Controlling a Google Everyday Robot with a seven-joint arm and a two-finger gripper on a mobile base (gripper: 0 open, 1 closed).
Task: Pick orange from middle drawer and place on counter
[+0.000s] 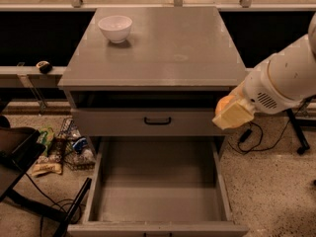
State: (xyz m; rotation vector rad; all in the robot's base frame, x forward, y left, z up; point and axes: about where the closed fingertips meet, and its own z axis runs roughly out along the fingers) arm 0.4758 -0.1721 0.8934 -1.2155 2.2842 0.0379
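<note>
My gripper (228, 110) hangs off the right side of the cabinet, level with the closed upper drawer front and just below the counter's edge. It is shut on the orange (223, 103), which peeks out as a small orange patch behind a cream-coloured finger (233, 116). The middle drawer (158, 184) is pulled out below and to the left of the gripper, and its bare grey floor holds nothing. The counter (163, 48) is the flat grey cabinet top, above and to the left of the gripper.
A white bowl (115, 27) stands at the counter's far left. A closed drawer front with a black handle (157, 121) sits above the open drawer. Bags and a wire basket (74, 144) lie on the floor at left, cables (247, 137) at right.
</note>
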